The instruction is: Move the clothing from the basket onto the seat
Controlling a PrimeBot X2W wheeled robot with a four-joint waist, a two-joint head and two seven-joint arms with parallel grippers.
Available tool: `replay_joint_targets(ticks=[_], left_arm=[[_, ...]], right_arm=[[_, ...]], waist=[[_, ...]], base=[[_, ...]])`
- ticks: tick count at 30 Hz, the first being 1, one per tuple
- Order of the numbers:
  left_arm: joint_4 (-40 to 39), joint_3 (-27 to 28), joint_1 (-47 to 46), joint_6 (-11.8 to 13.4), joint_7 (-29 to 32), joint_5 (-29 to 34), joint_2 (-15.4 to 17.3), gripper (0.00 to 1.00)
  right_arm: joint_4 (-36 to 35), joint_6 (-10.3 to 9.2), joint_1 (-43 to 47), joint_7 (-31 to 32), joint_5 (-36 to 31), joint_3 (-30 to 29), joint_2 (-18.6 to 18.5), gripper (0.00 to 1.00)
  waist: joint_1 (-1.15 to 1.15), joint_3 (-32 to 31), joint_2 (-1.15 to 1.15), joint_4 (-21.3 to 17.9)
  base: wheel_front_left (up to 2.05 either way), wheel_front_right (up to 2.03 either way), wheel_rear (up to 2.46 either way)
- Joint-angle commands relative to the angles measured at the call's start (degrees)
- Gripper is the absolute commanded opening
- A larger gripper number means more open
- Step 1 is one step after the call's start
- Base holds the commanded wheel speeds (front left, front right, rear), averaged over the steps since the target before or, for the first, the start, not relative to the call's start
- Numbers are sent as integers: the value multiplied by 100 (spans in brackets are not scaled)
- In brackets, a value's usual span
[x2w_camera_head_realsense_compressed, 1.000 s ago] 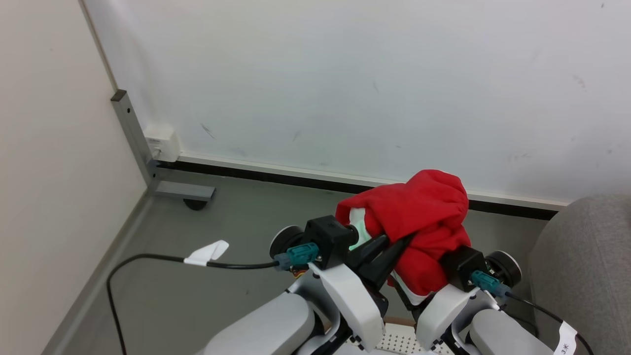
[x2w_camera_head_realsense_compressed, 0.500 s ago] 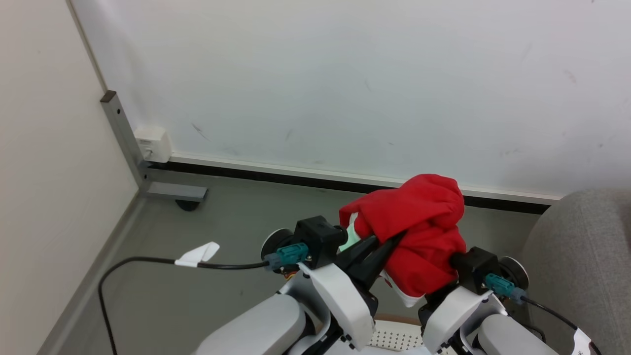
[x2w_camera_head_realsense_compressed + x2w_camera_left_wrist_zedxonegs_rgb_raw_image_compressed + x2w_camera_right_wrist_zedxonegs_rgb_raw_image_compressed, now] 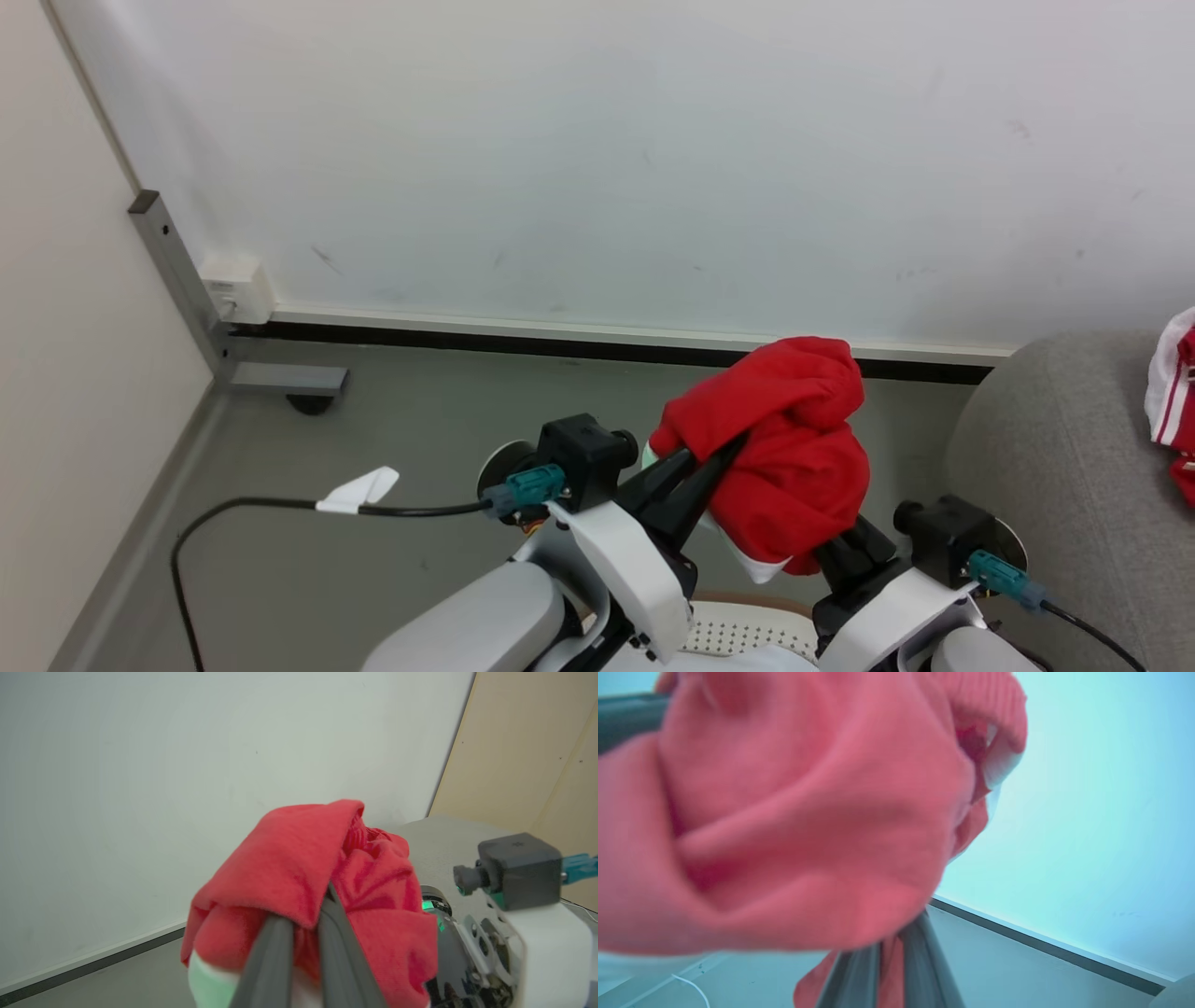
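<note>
Nearest the robot, the perforated basket (image 3: 738,639) peeks out between the two forearms. Just above it the red garment (image 3: 794,457) hangs in the air as a bunched bundle, clear of the basket and not yet over the seat (image 3: 1046,485). The left gripper (image 3: 714,455) has its fingers (image 3: 275,952) pressed together on a fold at the bundle's left side. The right gripper (image 3: 838,553) has its fingers (image 3: 927,970) closed on cloth from beneath, red showing between them. The bundle's long axis runs roughly up and down in the head view, rounded top toward the wall (image 3: 597,168), white-trimmed hem (image 3: 747,565) hanging toward the basket. This looks like the carry step, lifted out and in transit. The next move likely calls for swinging both arms to the robot's right, over the seat's edge, the left gripper releasing first and the right later. Farther right, a red-and-white striped garment (image 3: 1172,401) already lies on the seat
</note>
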Motion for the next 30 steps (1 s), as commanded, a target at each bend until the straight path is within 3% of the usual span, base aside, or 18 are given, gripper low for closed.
replay_joint_targets(ticks=[1,2,3,4,11,30], left_arm=[[8,-8,107,21,-37,-47,38,16],[6,-18,119,26,-31,-56,43,27],[1,-20,128,38,-35,-64,48,49],[-9,-17,134,36,-45,-69,52,100],[-108,-30,218,80,-111,-83,90,100],[-118,-234,211,81,-235,164,118,100]], right_arm=[[-99,-13,110,4,25,-91,-7,0],[-168,-13,147,3,32,-147,-11,0],[-233,-13,191,3,53,-195,-5,0],[-285,-13,222,3,40,-252,-17,0],[-603,-13,416,2,-53,-635,-186,0],[-1236,-13,792,2,-389,-2317,-609,0]], waist=[[0,27,0,-87],[0,39,0,-130],[0,52,0,-181],[0,67,0,-232],[0,139,0,-692],[0,352,0,-2413]], base=[[0,0,0],[0,0,0],[0,0,0],[0,0,0],[0,0,0],[0,0,0]])
